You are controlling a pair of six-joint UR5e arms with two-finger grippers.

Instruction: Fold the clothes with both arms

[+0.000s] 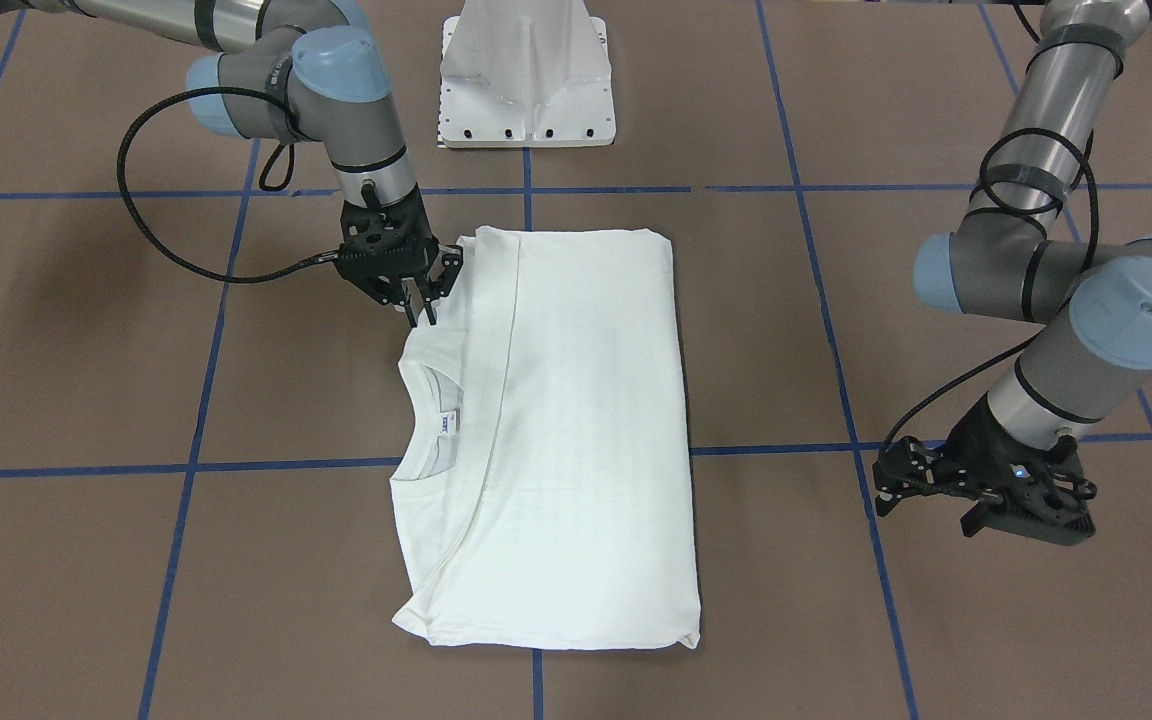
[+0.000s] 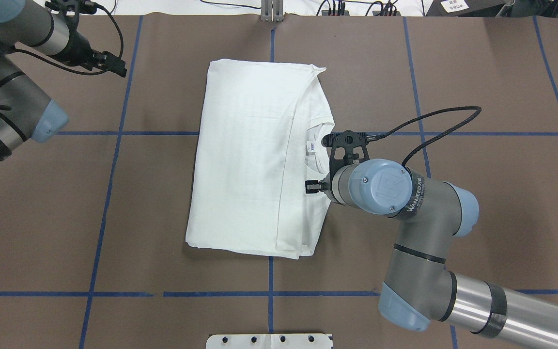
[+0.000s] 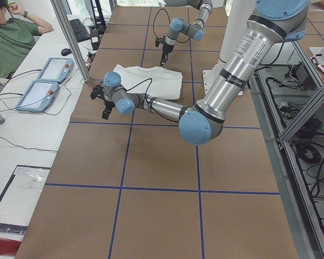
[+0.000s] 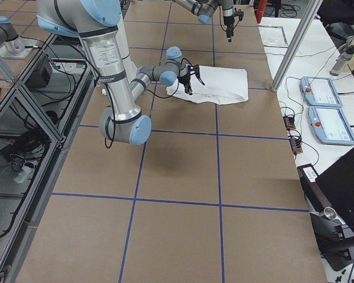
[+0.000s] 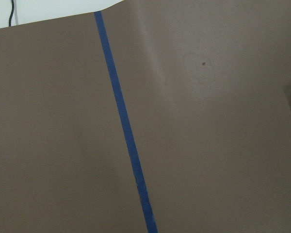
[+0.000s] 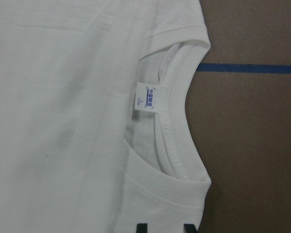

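Observation:
The white T-shirt point(image 1: 576, 430) lies folded into a long rectangle at the middle of the table; it also shows in the overhead view point(image 2: 250, 160). Its ribbed collar point(image 6: 177, 121) and neck label point(image 6: 146, 98) face up on the robot's right side. My right gripper point(image 1: 421, 312) hangs open just above the shirt's shoulder beside the collar; its two black fingertips point(image 6: 140, 228) show apart at the bottom edge of the right wrist view. My left gripper point(image 1: 878, 485) is open and empty, off the shirt over bare table at the far left point(image 2: 116, 65).
The white pedestal base point(image 1: 526, 80) stands at the robot's side of the table. Blue tape lines point(image 5: 123, 131) grid the brown tabletop. An operator point(image 3: 11, 38) and two teach pendants point(image 3: 43, 81) are on a side bench beyond the far edge.

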